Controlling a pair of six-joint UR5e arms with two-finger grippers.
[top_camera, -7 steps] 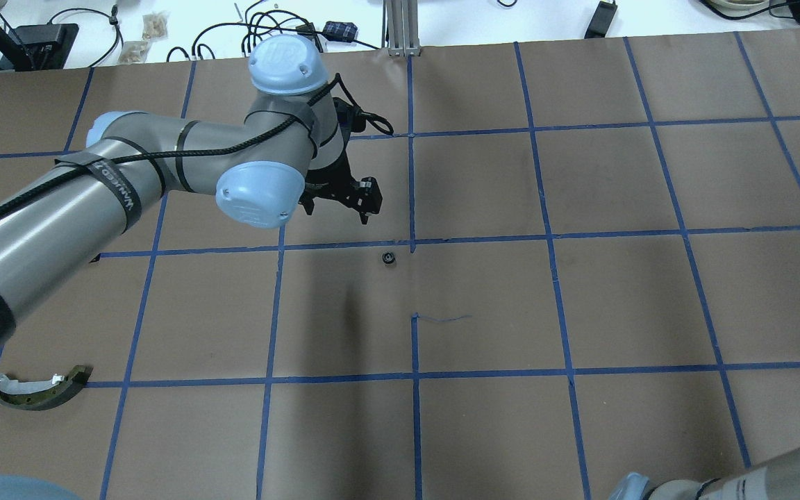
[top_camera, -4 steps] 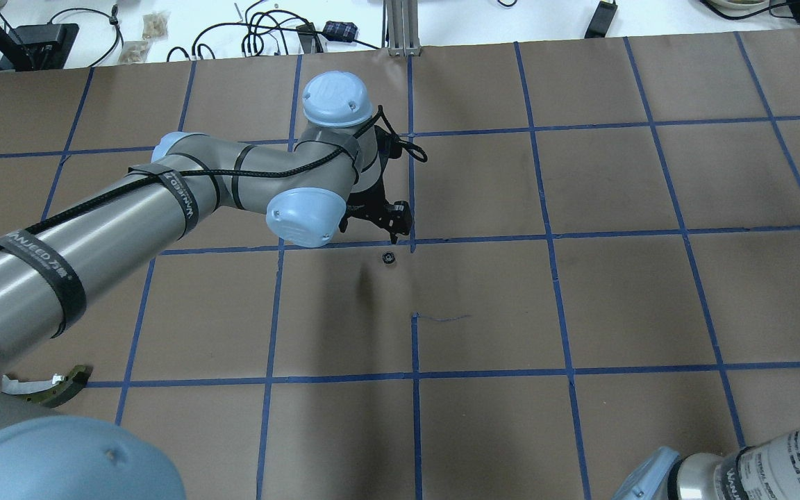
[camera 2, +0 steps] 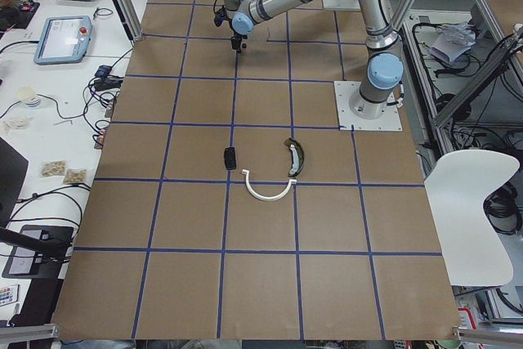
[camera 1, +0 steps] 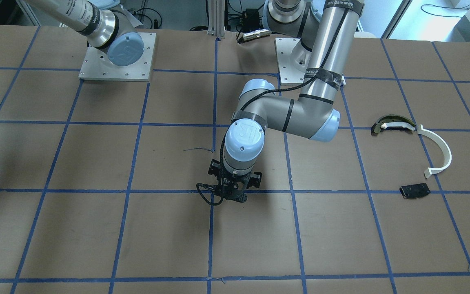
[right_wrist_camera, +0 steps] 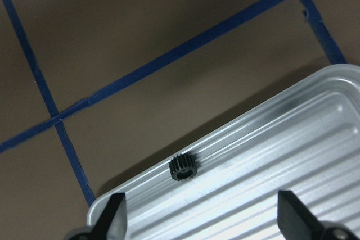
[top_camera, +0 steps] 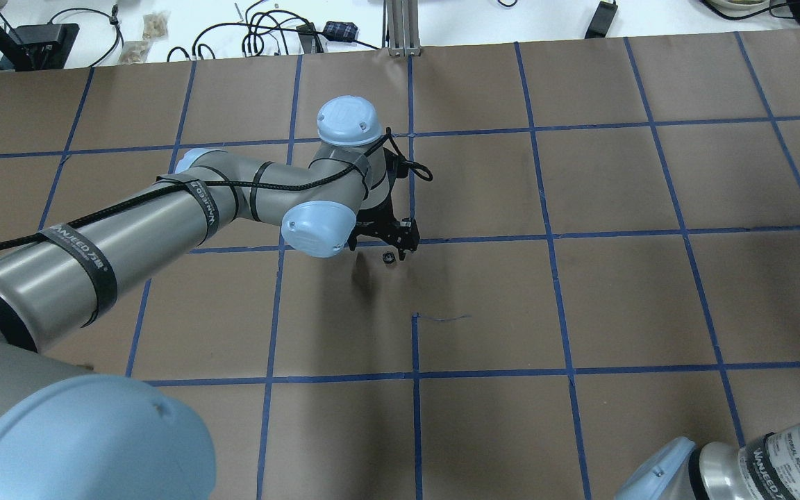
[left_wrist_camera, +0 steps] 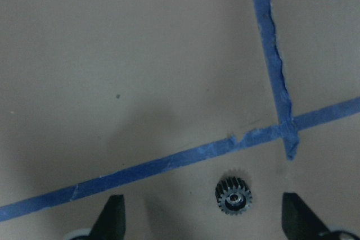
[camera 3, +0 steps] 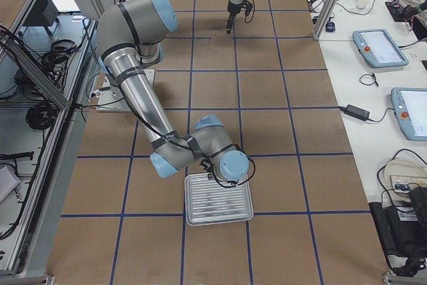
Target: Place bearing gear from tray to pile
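**A:** How does the left arm stand?

**B:** The left arm (top_camera: 164,208) stretches from the robot's edge to about the middle of the table (top_camera: 650,298), with its wrist turned straight down. The left gripper (left_wrist_camera: 205,213) hangs low over the brown paper (left_wrist_camera: 112,54), released. Its fingers (left_wrist_camera: 114,217) are spread wide, one on each side of the gear on the table (left_wrist_camera: 233,196), and the gear touches neither.

**A:** Where exactly is that gear?

**B:** It lies flat, bore facing up, just beside a crossing of blue tape (left_wrist_camera: 169,164), midway between the table's two ends.

**A:** And the right arm?

**B:** The right arm (camera 3: 143,91) is folded down toward the table's right end, with its wrist over the tray (camera 3: 220,208). The right gripper (right_wrist_camera: 203,209) is released too. A second gear (right_wrist_camera: 183,167) lies just inside the tray's rim, ahead of the fingertips.

**A:** What else is around?

**B:** The pile (camera 2: 294,157) sits toward the left end, well apart from the left gripper. It is made up of a curved black-and-tan piece (camera 1: 392,123), a white half-ring strip (camera 1: 448,154) just beside it, and a flat black plate (camera 1: 414,190) nearer the operators' edge. The left arm's own elbow (camera 1: 324,122) is raised up near the arm's base, at the robot's edge.
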